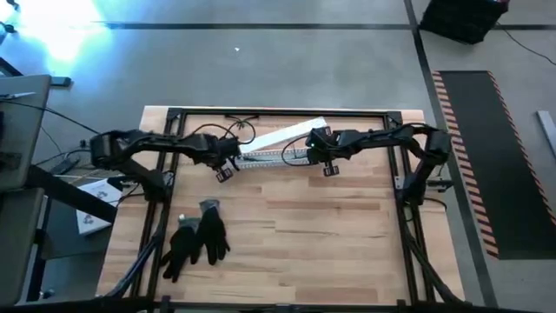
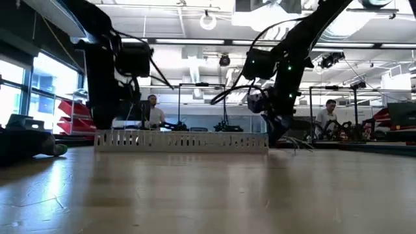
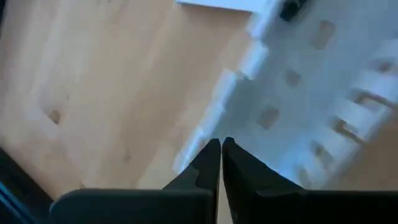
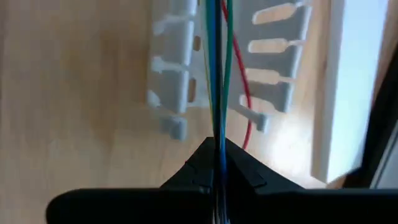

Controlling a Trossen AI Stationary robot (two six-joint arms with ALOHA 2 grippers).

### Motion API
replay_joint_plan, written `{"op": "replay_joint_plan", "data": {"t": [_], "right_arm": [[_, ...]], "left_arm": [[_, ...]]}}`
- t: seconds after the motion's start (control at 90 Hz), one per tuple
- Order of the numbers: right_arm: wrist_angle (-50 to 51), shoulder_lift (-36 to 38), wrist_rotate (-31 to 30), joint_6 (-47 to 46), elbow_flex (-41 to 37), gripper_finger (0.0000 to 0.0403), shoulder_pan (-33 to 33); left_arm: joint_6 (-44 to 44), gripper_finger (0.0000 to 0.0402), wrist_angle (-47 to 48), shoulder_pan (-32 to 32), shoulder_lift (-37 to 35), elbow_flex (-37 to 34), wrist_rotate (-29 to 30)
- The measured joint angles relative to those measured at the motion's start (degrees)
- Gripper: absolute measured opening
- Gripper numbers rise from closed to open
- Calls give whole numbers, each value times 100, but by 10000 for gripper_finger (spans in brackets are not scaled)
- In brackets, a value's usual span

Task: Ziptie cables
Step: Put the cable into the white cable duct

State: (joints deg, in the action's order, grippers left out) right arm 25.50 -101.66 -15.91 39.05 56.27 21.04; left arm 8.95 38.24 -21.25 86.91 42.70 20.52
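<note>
Right up against my right wrist cam, the right gripper [image 4: 217,163] has its fingers clamped on the cables [image 4: 218,74], a thin bunch of green, blue and dark strands running straight out from the fingertips and down into the white slotted channel [image 4: 273,62]. One red wire [image 4: 245,93] curves off on its own beside the bunch, so it's not in the pinch as far as I can see.

Over on the other end, my left gripper [image 3: 221,163] is hovering just over the channel's end with its fingers pressed together and nothing between them. From above, both arms meet at the channel near the back of the table [image 1: 295,209], left gripper [image 1: 228,165] at one end, right gripper [image 1: 314,148] toward the other. A pair of black gloves [image 1: 195,236] sits well clear at the front.

What worries me from here:

- Pulling with the right arm could drag the whole channel, since it looks like loose, light plastic (nothing seems to be pinning it down).
- The strands are thin and could slide out of the pinch or snag on the slot tabs.
- That stray red wire may get left out of the bundle.
- I can't spot a ziptie anywhere yet, so the left arm has no obvious next grab.
</note>
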Motion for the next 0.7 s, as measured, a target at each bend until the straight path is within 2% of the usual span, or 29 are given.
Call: {"op": "replay_joint_plan", "data": {"t": [0.256,0.478,0.7], "right_arm": [[209,-142,-33,-195,-2,0,11],[1003,-124,49,-758,10,0,-46],[1313,-66,-4,-1093,1,0,-275]], "left_arm": [[-771,0,-1003,132,324,-13,52],[-1077,0,-1158,554,228,3,207],[-779,0,-888,1267,-484,98,440]]}}
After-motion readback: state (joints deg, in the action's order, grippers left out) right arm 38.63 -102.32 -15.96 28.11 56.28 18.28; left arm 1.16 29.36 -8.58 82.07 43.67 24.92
